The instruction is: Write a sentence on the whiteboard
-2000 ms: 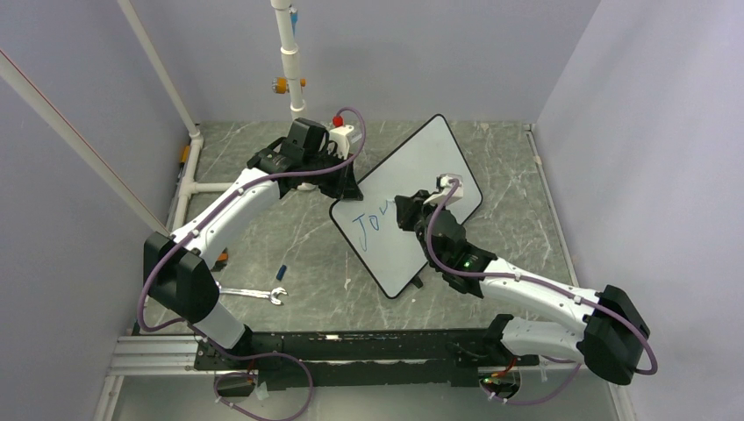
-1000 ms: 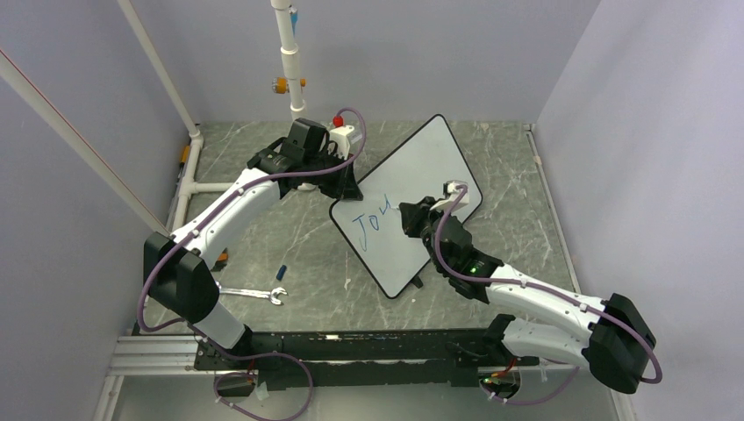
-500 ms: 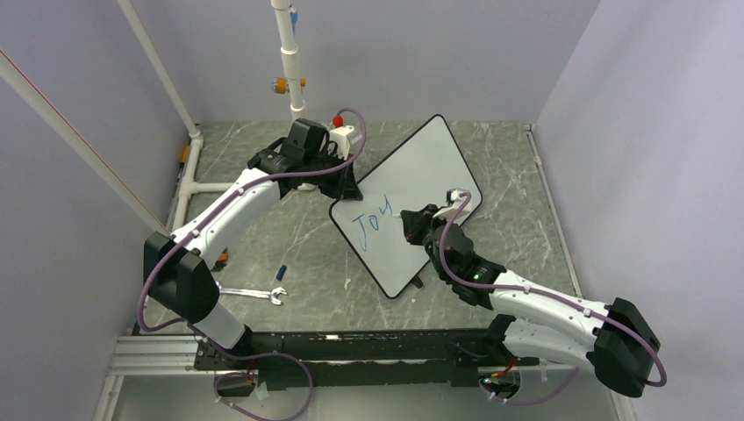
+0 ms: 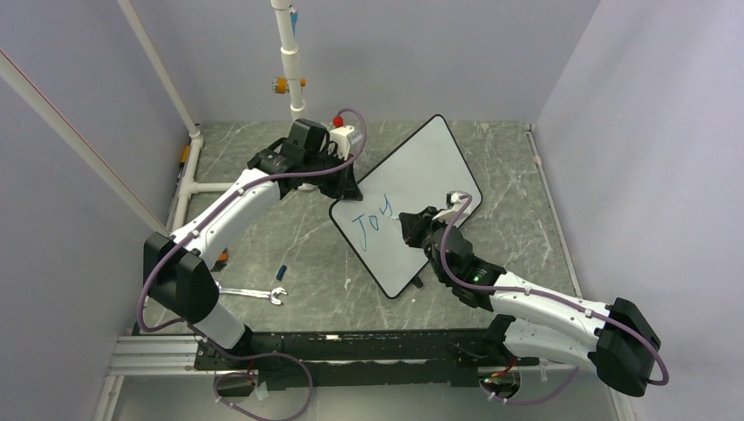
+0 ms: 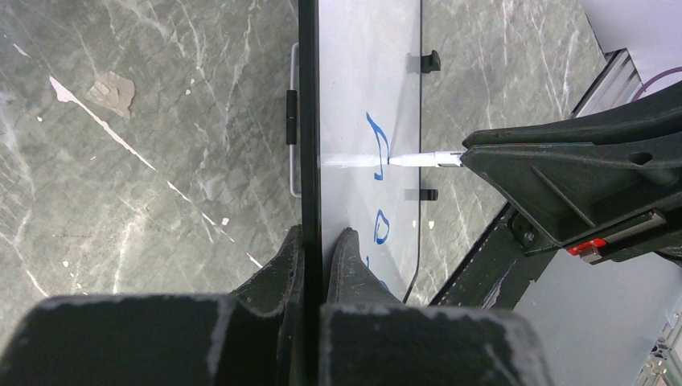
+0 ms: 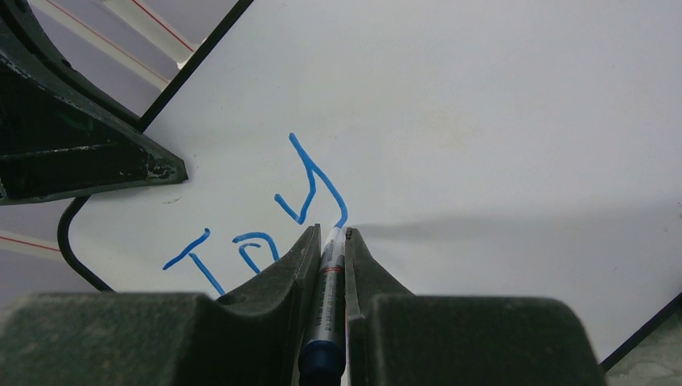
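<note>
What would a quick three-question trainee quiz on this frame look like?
1. True or false: the left gripper is clamped on the edge of the whiteboard.
2. The right gripper holds: A) a sponge, B) a marker, C) a cloth.
3. Fill in: the blue writing on the board currently reads ___.

Key: 1 true; 2 B; 3 Joy.

Silver wrench [image 4: 251,292] lies on marbled grey worktop [image 4: 526,193] | small blue piece [image 4: 281,270] near it | white pipe [image 4: 290,70] upright at rear
</note>
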Action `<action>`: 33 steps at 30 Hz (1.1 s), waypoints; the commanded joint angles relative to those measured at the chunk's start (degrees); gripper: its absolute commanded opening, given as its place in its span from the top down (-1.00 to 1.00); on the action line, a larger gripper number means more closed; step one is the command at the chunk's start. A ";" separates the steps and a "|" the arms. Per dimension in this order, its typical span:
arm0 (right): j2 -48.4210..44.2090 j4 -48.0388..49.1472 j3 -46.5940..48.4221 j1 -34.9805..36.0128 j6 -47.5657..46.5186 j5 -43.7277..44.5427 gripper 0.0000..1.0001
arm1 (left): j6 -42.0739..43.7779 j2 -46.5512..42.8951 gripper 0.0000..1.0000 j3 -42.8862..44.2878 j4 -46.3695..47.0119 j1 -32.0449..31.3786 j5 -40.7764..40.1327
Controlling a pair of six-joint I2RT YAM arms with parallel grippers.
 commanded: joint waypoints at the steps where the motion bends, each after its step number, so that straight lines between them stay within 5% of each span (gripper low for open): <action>1: -0.51 -1.41 0.23 0.75 0.60 -1.83 1.00 | 13.07 -0.44 1.00 -1.52 -0.56 0.15 -18.66; 17: -8.00 -3.79 1.77 0.52 -3.33 1.50 1.00 | 14.24 -1.27 1.00 -1.94 -0.45 -0.03 -18.66; 33: -10.81 -5.09 4.36 -8.74 -6.80 -4.34 1.00 | 14.48 -1.47 1.00 -2.05 -0.32 -0.17 -18.77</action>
